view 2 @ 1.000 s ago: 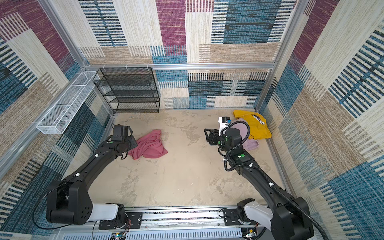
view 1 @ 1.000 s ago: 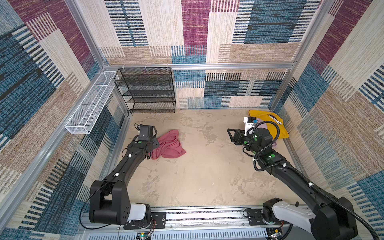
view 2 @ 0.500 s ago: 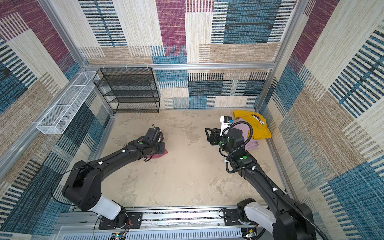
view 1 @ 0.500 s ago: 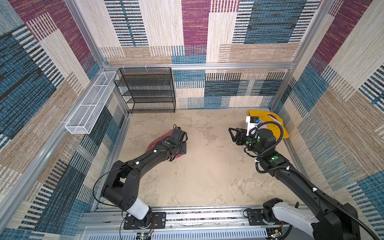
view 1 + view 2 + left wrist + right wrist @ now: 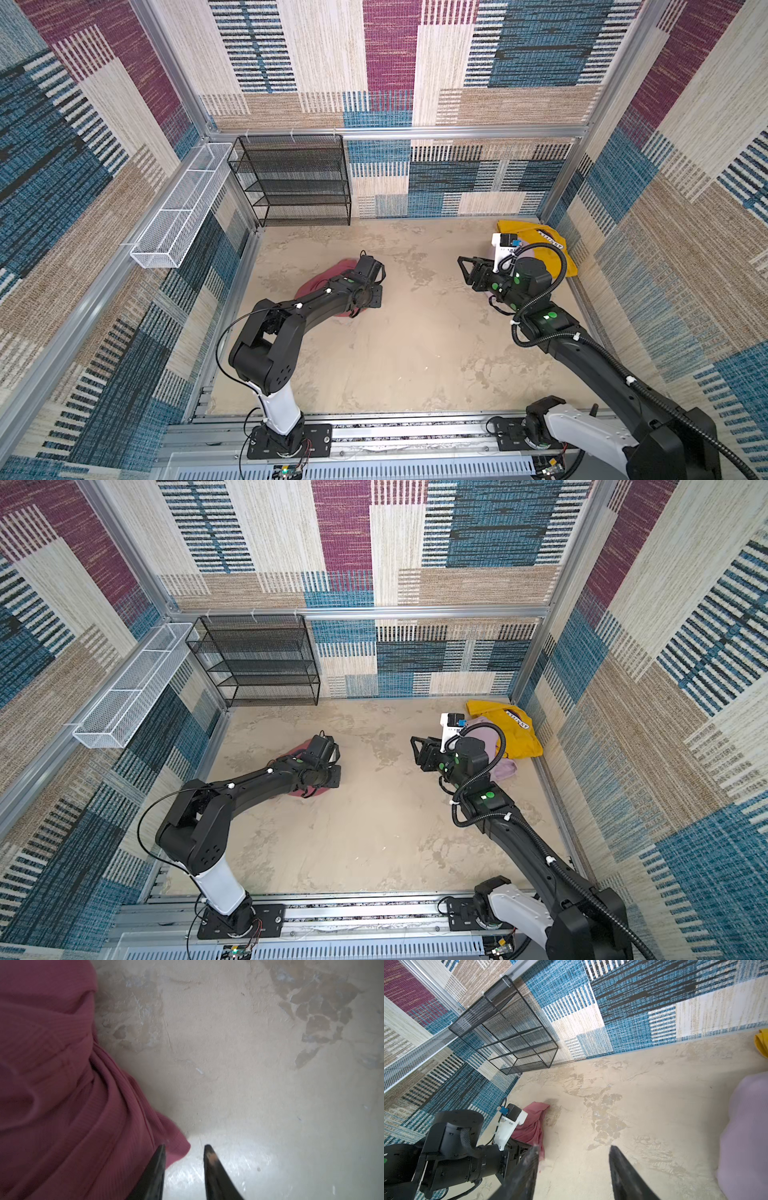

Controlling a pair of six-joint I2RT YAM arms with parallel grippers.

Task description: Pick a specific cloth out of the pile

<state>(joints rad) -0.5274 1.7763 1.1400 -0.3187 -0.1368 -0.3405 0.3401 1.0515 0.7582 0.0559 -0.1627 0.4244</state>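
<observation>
The cloth (image 5: 316, 284) (image 5: 291, 756), rose pink and crumpled, lies on the floor left of centre, mostly covered by my left arm in both top views. My left gripper (image 5: 185, 1148) points down at its edge. The jaws stand a little apart, with bare floor in the gap and a corner of the cloth (image 5: 62, 1084) beside one fingertip (image 5: 161, 1153). The pile sits in the back right corner: a mustard-yellow garment (image 5: 540, 245) and a pale lilac one (image 5: 505, 766). My right gripper (image 5: 467, 266) (image 5: 574, 1148) hovers just left of the pile, open and empty, pointing toward the cloth (image 5: 533, 1124).
A black mesh shelf rack (image 5: 295, 178) stands against the back wall at the left. A white wire basket (image 5: 183, 208) hangs on the left wall. Patterned walls close in three sides. A metal rail (image 5: 374, 432) runs along the front.
My left arm has swung from the cloth's left side across to over its right edge, and its jaws have narrowed. The cloth stays where it was. The right arm has barely moved.
</observation>
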